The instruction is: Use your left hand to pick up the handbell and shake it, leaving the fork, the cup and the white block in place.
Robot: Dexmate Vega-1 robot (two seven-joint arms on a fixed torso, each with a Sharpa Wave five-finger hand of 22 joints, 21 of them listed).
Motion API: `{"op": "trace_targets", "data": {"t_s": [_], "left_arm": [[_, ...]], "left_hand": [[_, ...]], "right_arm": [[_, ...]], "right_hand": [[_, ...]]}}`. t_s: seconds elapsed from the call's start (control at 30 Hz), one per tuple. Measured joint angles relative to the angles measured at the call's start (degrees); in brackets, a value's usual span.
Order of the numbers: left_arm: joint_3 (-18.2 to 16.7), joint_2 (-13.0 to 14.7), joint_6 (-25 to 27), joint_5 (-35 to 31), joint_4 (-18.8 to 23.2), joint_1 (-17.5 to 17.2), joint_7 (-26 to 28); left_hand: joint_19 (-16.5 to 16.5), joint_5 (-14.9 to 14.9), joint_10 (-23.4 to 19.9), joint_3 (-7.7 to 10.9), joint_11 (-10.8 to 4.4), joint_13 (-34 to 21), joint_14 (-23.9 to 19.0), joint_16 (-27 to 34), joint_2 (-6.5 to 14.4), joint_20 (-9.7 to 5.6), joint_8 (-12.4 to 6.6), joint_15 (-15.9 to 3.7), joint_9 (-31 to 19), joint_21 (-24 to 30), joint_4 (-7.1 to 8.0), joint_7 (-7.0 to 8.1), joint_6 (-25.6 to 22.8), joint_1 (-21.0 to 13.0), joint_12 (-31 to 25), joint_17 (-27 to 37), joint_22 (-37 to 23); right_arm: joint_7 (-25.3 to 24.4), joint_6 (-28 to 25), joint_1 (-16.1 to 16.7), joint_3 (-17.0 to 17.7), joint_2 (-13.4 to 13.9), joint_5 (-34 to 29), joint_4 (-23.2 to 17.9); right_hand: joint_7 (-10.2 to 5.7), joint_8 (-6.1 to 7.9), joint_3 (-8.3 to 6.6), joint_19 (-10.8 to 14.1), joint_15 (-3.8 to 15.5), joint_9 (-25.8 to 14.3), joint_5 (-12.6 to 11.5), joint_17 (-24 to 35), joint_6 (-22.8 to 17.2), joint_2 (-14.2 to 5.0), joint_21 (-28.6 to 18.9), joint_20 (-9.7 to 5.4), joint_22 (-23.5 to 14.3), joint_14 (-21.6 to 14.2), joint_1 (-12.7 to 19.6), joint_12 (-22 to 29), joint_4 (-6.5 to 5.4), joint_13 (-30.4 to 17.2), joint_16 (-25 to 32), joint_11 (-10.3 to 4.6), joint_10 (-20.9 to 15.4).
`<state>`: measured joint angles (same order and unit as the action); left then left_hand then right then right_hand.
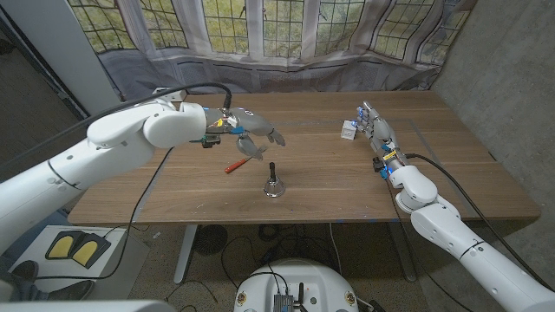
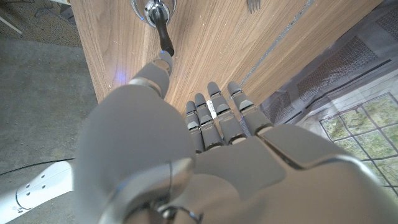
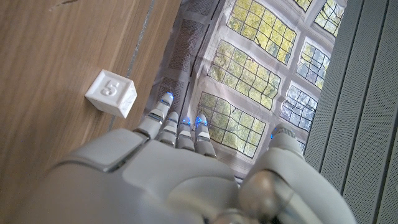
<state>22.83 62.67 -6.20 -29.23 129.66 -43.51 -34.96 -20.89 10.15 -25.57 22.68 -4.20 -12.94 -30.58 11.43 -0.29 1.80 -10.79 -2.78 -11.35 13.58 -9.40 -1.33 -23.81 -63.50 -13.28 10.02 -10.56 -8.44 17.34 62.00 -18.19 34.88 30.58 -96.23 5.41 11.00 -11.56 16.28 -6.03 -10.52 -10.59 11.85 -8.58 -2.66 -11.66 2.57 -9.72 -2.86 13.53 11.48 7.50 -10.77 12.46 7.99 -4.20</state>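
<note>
The handbell (image 1: 272, 185), silver with a black handle, stands upright near the middle of the table's front half. In the left wrist view the handbell (image 2: 156, 15) is just beyond the tip of my thumb. My left hand (image 1: 252, 135) hovers over the table behind and to the left of the bell, holding nothing, its fingers (image 2: 214, 115) partly bent. The fork's red handle (image 1: 234, 166) lies under that hand, and its tines (image 2: 253, 5) show in the left wrist view. The white block (image 1: 349, 130) (image 3: 112, 93) sits beside my right hand (image 1: 378, 136), which holds nothing, fingers straight.
The wooden table (image 1: 329, 186) has bare board at its front and right. A curtain printed with windows (image 1: 286, 39) hangs behind its far edge. A black cable (image 1: 152, 186) drops over the left front edge. Yellow and black pads lie on a white box.
</note>
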Motion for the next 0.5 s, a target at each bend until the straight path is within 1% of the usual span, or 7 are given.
{"op": "trace_targets", "data": {"t_s": [0.1, 0.2, 0.3, 0.37, 0.4, 0.43, 0.5], "left_arm": [[0.6, 0.0, -0.2, -0.2, -0.1, 0.5, -0.7], [1.0, 0.0, -0.4, -0.6, -0.1, 0.7, -0.7], [1.2, 0.0, -0.6, -0.9, -0.2, 0.7, -0.4], [1.2, 0.0, -0.7, -1.1, -0.4, 0.6, 0.0], [1.2, 0.0, -0.9, -1.2, -0.5, 0.5, 0.4], [1.2, 0.0, -0.9, -1.2, -0.6, 0.4, 0.4], [1.3, -0.1, -1.2, -1.2, -0.8, 0.2, 1.2]], "left_hand": [[-0.5, 0.0, 0.1, -0.34, -0.56, -0.3, 0.0, 0.0, 0.0, 0.21, -0.08, 0.00, 0.0, 0.1, -0.01, 0.05, -0.1, 0.0, 0.0, 0.3, 0.0], [-1.2, 0.0, -0.2, -0.88, -0.84, -0.5, 0.0, 0.0, 0.3, 0.95, -1.21, 0.00, 0.0, 0.4, 0.19, 2.07, -2.4, -0.3, 0.0, 0.2, -0.2], [-2.0, 0.0, -0.6, -1.58, -1.16, -0.8, -0.8, 0.1, 0.3, 1.68, -2.38, -0.17, 0.0, 0.7, 0.33, 3.02, -6.1, -0.3, 0.0, 0.1, -0.3], [-2.8, 0.0, -0.8, -1.75, -1.45, -0.8, -1.6, 0.3, 0.3, 1.69, -2.97, -0.31, 0.0, 1.0, 0.47, 2.98, -8.1, -0.3, 0.0, 0.1, -0.3], [-3.1, 0.0, -0.8, -1.92, -1.45, -0.8, -2.0, 0.3, 0.7, 1.55, -2.99, -0.31, 0.0, 1.1, 0.30, 2.77, -8.8, -0.7, 0.0, 0.1, -0.5], [-3.3, 0.0, -0.8, -1.98, -1.45, -0.8, -2.3, 0.6, 0.5, 1.39, -3.21, -0.34, 0.0, 1.3, 0.24, 2.55, -9.4, -1.1, 0.0, 0.1, -0.5], [-3.8, 0.0, -0.8, -1.98, -1.45, -0.8, -2.6, 0.7, 0.7, 1.48, -3.21, -0.46, 0.0, 1.3, 0.24, 2.04, -9.9, -1.3, 0.0, 0.1, -0.5]], "right_arm": [[0.0, 0.0, -0.1, 0.0, 0.0, 0.1, 0.1], [0.0, 0.0, -0.2, 0.0, -0.1, 0.1, 0.2], [0.1, 0.0, -0.4, 0.0, -0.1, 0.1, 0.3], [0.1, 0.0, -0.4, -0.1, -0.1, 0.1, 0.3], [0.1, 0.0, -0.5, -0.1, -0.1, 0.1, 0.3], [0.2, -0.1, -0.5, -0.1, -0.1, 0.1, 0.3], [0.2, -0.2, -0.6, -0.2, -0.1, 0.1, 0.4]], "right_hand": [[0.00, 0.00, 0.00, 0.0, 0.00, 0.0, 0.0, 0.0, 0.0, 0.00, 0.0, 0.00, 0.0, 0.0, 0.0, 0.0, 0.00, 0.0, 0.0, 0.00, 0.0], [0.00, 0.00, 0.00, 0.0, 0.00, 0.0, 0.0, 0.0, 0.0, 0.00, 0.0, 0.00, 0.0, 0.0, 0.0, 0.0, 0.00, 0.0, 0.0, 0.00, 0.0], [0.00, 0.00, 0.00, 0.0, 0.00, 0.0, 0.0, 0.0, 0.0, 0.00, 0.0, 0.01, 0.0, 0.0, 0.0, 0.0, 0.00, 0.0, 0.0, 0.00, 0.0], [0.00, 0.00, 0.00, -0.3, 0.00, 0.0, 0.0, 0.0, 0.0, 0.00, 0.2, 0.31, 0.0, 0.0, 0.0, 0.0, 0.00, 0.0, 0.0, 0.00, 0.0], [0.00, 0.00, 0.00, -0.3, 0.00, 0.0, 0.0, 0.0, 0.0, 0.00, 0.2, 0.31, 0.0, 0.0, 0.0, 0.0, 0.00, 0.0, 0.0, 0.00, 0.0], [0.00, 0.00, 0.02, -0.3, 0.00, 0.0, 0.0, 0.0, 0.0, 0.00, 0.2, 0.31, 0.0, 0.0, 0.0, 0.0, 0.02, 0.0, 0.0, 0.00, 0.0], [0.00, 0.00, 0.23, -0.3, 0.00, 0.0, 0.0, 0.0, 0.0, 0.00, 0.2, 0.31, 0.0, 0.0, 0.0, 0.0, 0.23, 0.0, 0.0, 0.00, 0.0]]}}
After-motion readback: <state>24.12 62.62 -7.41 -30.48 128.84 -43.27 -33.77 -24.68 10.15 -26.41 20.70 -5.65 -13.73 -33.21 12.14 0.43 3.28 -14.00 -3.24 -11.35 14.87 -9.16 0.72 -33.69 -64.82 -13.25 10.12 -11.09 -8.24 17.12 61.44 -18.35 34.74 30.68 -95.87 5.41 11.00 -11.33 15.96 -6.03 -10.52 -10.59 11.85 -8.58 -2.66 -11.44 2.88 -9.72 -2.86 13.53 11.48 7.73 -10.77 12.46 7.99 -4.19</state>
